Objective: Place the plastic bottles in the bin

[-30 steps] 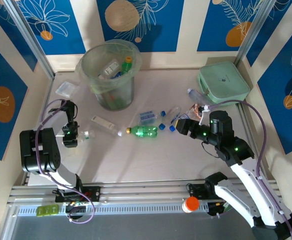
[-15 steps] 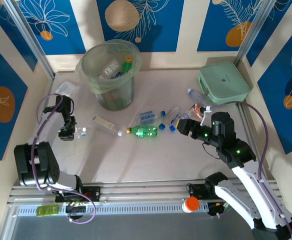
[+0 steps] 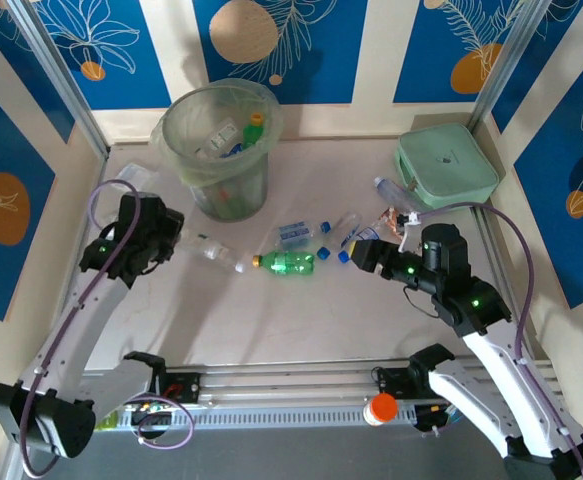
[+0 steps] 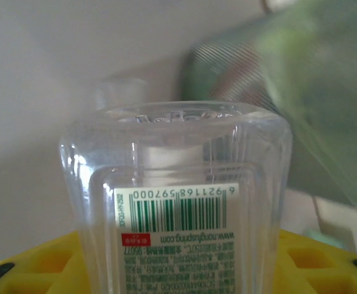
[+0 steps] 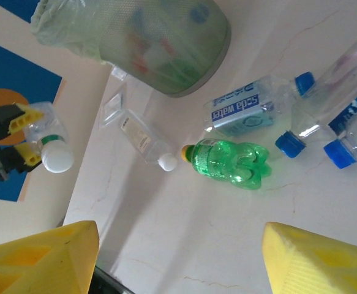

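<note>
Left arm's swung up & out this last sec: the left hand [image 5: 36, 136], which was down at a small clear bottle [image 4: 178, 202] on the desk [image 3: 301, 330] near the left edge, now has that btl clamped btwn its yellow fingers [image 4: 40, 266], white cap poking out, apparently lifted off the surface. Pick looks done; the carry to the bin [image 3: 229, 190], at the back just left of centre, prob comes next. Right hand [image 5: 178, 236] hasn't budged: fingers wide, nothing in them, hanging near the green bottle [image 3: 289, 263] & the blue-cap bottles [image 5: 242, 113] mid-desk.
</note>
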